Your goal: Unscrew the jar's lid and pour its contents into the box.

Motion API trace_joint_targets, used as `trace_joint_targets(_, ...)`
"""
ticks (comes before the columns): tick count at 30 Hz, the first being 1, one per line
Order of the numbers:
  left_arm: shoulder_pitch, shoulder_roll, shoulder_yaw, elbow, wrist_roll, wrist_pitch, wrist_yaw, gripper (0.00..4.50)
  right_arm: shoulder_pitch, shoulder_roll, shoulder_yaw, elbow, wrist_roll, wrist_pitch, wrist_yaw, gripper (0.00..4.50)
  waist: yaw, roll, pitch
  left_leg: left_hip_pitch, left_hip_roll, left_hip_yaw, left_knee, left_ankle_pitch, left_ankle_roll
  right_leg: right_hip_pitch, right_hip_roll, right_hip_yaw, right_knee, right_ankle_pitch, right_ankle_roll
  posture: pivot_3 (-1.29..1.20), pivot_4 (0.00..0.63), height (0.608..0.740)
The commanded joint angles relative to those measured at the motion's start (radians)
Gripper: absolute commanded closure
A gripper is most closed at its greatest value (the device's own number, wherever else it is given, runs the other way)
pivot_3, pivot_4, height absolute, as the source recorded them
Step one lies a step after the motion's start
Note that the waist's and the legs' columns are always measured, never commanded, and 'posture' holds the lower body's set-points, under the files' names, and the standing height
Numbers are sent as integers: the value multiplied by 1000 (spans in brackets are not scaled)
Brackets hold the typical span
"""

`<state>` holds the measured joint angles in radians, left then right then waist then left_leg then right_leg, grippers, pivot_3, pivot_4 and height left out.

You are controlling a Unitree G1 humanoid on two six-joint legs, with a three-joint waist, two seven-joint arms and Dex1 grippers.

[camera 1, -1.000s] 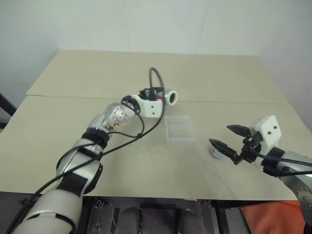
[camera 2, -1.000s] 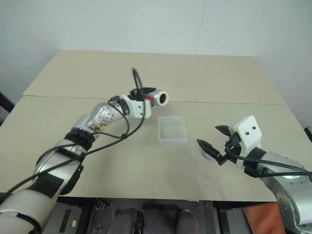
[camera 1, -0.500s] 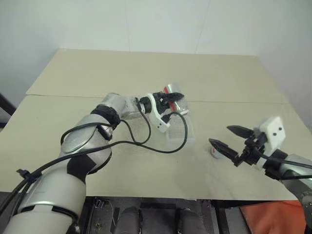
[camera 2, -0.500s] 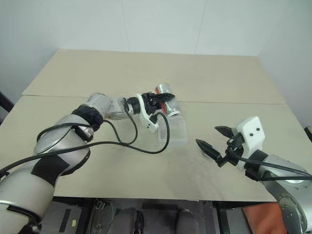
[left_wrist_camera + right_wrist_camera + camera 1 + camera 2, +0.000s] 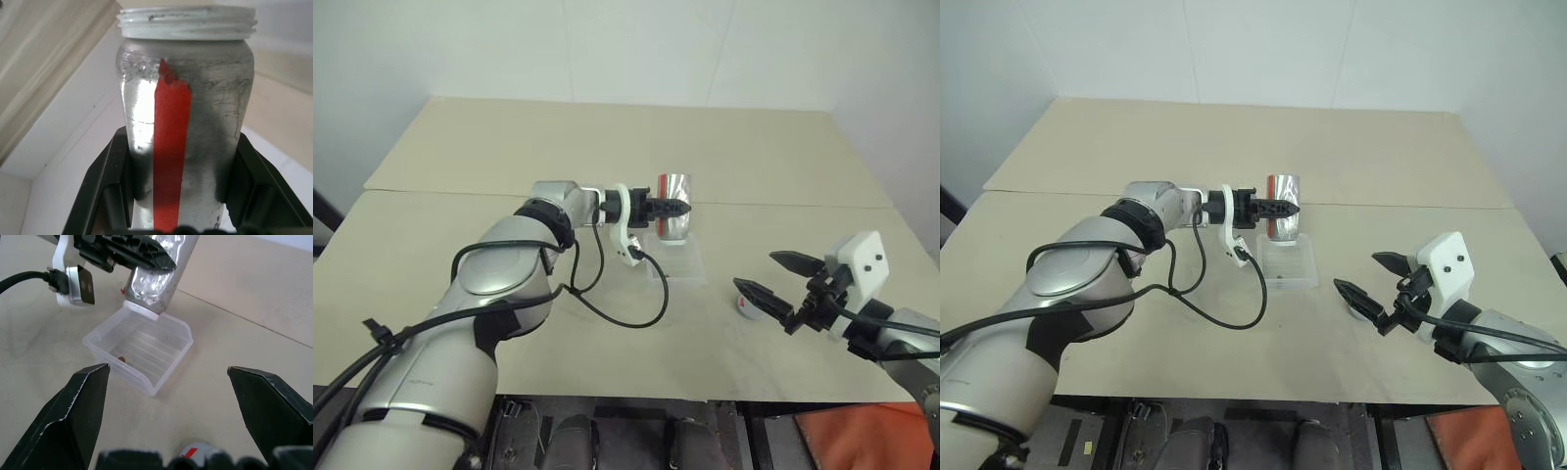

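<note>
The jar point(image 5: 674, 207), lid off, hangs upside down in the closed left claw point(image 5: 677, 209), its open mouth just over the far edge of the box point(image 5: 680, 262), silver body and red stripe up. The box sits near the middle of the table point(image 5: 489, 166), with a small brownish bit on its ribbed floor in the right wrist view. The lid point(image 5: 745, 305) lies on the table at about four o'clock from the box, well apart from it, just beneath the right claw point(image 5: 773, 281), whose two black fingers are spread wide and hold nothing. The table is pale beige, made of two tops that meet along a seam point(image 5: 450, 195) running side to side just behind the box. Plain white walls point(image 5: 636, 44) close it in at twelve o'clock.
</note>
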<state>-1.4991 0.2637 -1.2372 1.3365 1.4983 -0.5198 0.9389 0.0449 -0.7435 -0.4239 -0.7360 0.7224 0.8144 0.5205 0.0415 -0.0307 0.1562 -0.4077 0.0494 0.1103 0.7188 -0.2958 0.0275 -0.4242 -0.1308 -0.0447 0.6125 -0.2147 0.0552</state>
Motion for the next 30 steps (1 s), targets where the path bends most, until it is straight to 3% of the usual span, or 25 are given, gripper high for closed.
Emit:
trace_joint_targets(1, -29, 3, 31, 5, -49, -31, -25, 2504, -8, -13, -7, -12, -11, -28, -1, 36, 0, 0, 0, 0, 0, 0, 0, 0, 0, 0, 0, 0, 0, 0, 0, 0, 150, 740)
trace_joint_targets(7, 37, 46, 290, 11, -344, -180, -254, 2504, -2, -2, 8, -13, -31, -34, -11, 36, -2, 0, 0, 0, 1, 0, 2, 0, 0, 0, 0, 0, 1, 0, 0, 0, 150, 740)
trace_joint_targets(10, 136, 59, 562, 8, -662, -256, -559, 2504, 7, 1, 5, -21, -32, -32, -9, 36, -4, 1, 0, 1, 1, 0, 2, 0, 0, 0, 0, 0, 2, 0, 0, 0, 150, 740)
trace_joint_targets(12, 236, 27, 785, -29, -954, -251, -858, 2504, 10, -1, 0, -19, -29, -31, -5, 36, -7, 1, -1, 1, 1, 1, 2, 0, 0, 0, 0, 0, 5, 0, 0, 0, 150, 740)
trace_joint_targets(14, 357, -16, 969, -161, -1237, -157, -1122, 2504, 8, -1, 3, -15, -29, -29, -4, 36, -10, 1, -1, 1, 1, 1, 3, 0, -1, 0, 0, 0, 9, 0, 0, 0, 150, 740)
trace_joint_targets(16, 497, -36, 1067, -374, -1409, -20, -1239, 2504, 2, 1, 14, -8, -28, -29, -3, 36, -11, 1, -1, 0, 2, 1, 6, 0, -1, 0, -1, 0, 10, 0, 1, 0, 150, 740)
trace_joint_targets(19, 712, -39, 1132, -728, -1530, 234, -1289, 2504, -12, 3, 48, 3, -43, -39, 2, 36, -26, 2, -1, 0, 2, 0, 8, 0, 0, 1, -1, 1, 11, 0, 1, 0, 150, 740)
trace_joint_targets(23, 904, -46, 1201, -1094, -1606, 553, -1233, 2504, -71, 12, 99, 43, -52, -49, 7, 36, -34, 2, -1, 2, 1, -1, 8, 0, 0, 2, 0, 2, 12, 0, 1, 0, 150, 740)
trace_joint_targets(26, 966, -55, 1236, -1241, -1627, 698, -1189, 2504, -96, 5, 136, 68, -76, -59, 17, 36, -30, 2, -1, 3, 1, -2, 8, 0, 0, 3, 0, 2, 12, 0, 1, 0, 150, 740)
trace_joint_targets(30, 1016, -47, 1231, -1308, -1591, 743, -1166, 2504, -106, -2, 127, 94, -82, -64, 36, 36, -23, 2, -1, 3, 0, -3, 8, -1, 2, 4, -1, 2, 11, 0, 1, 0, 150, 740)
